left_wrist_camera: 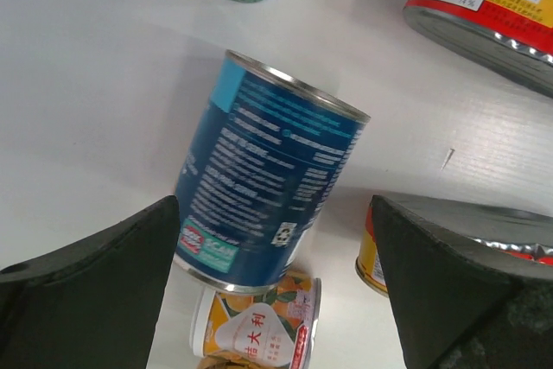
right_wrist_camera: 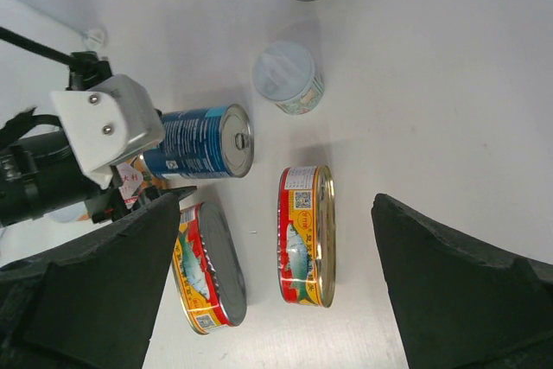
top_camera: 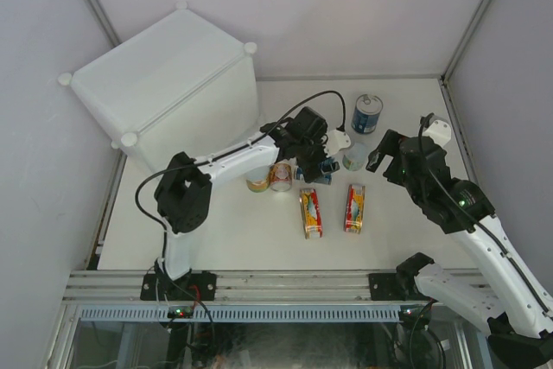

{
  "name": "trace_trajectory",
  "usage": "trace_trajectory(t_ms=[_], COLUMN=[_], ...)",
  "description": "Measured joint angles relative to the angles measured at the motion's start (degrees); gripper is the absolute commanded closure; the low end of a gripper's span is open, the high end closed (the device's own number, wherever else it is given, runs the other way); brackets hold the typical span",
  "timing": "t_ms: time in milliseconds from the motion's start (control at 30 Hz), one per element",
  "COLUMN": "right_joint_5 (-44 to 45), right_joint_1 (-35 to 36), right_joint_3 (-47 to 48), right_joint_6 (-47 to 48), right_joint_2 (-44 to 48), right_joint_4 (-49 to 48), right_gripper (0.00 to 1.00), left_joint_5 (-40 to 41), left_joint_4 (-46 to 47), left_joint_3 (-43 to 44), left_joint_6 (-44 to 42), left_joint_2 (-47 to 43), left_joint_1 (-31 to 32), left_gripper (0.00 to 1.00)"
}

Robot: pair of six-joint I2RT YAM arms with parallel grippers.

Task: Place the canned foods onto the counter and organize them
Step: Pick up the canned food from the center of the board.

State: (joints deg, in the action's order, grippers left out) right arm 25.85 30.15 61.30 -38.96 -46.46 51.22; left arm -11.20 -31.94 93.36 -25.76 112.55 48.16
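Observation:
A tall blue-labelled can [left_wrist_camera: 268,183] lies on its side on the table, its near end between the fingers of my open left gripper [left_wrist_camera: 275,239]; a gap shows on the right side. This blue can [top_camera: 327,166] is mid-table in the top view. Just to its left lies a small orange-labelled can [left_wrist_camera: 255,326]. My right gripper [right_wrist_camera: 276,222] hangs open above a flat red-and-yellow oval tin [right_wrist_camera: 304,235]; a second oval tin [right_wrist_camera: 207,270] lies to its left. Another blue can [top_camera: 367,114] stands upright at the back right. The counter [top_camera: 164,84] stands at the far left.
A small white-lidded can [top_camera: 354,155] stands between my two grippers. Two short round cans [top_camera: 257,181] [top_camera: 280,176] sit under my left forearm. The left wrist's white camera mount [right_wrist_camera: 108,127] is close to the right gripper's left finger. Walls enclose the table.

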Motion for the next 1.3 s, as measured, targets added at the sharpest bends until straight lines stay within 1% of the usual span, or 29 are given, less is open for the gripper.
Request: trace_trajectory(t_ms=[367, 500, 600, 867, 1300], right_joint_5=[0.0, -0.1, -0.5, -1.9, -4.3], right_joint_1=[0.0, -0.1, -0.4, -3.3, -5.7], right_joint_3=[0.0, 0.0, 0.0, -0.6, -1.4], right_joint_6=[0.3, 0.6, 0.8, 1.4, 1.9], right_joint_2=[-0.2, -1.2, -2.0, -2.2, -3.3], right_joint_4=[0.0, -0.1, -0.1, -1.3, -2.9], right_gripper=[0.09, 0.09, 0.08, 0.08, 0.08], left_joint_5=[0.9, 1.6, 1.5, 0.9, 0.2], left_joint_4=[-2.0, -4.1, -5.3, -8.3, -8.9], left_joint_3=[8.5, 12.9, 14.5, 16.2, 16.7], left_joint_6=[-2.4, -3.4, -3.8, -4.4, -4.4], left_joint_2=[8.3, 11.9, 13.3, 14.9, 15.7], left_joint_1=[0.0, 0.0, 0.0, -0.1, -0.7], left_gripper=[0.04, 0.04, 0.04, 0.04, 0.04])
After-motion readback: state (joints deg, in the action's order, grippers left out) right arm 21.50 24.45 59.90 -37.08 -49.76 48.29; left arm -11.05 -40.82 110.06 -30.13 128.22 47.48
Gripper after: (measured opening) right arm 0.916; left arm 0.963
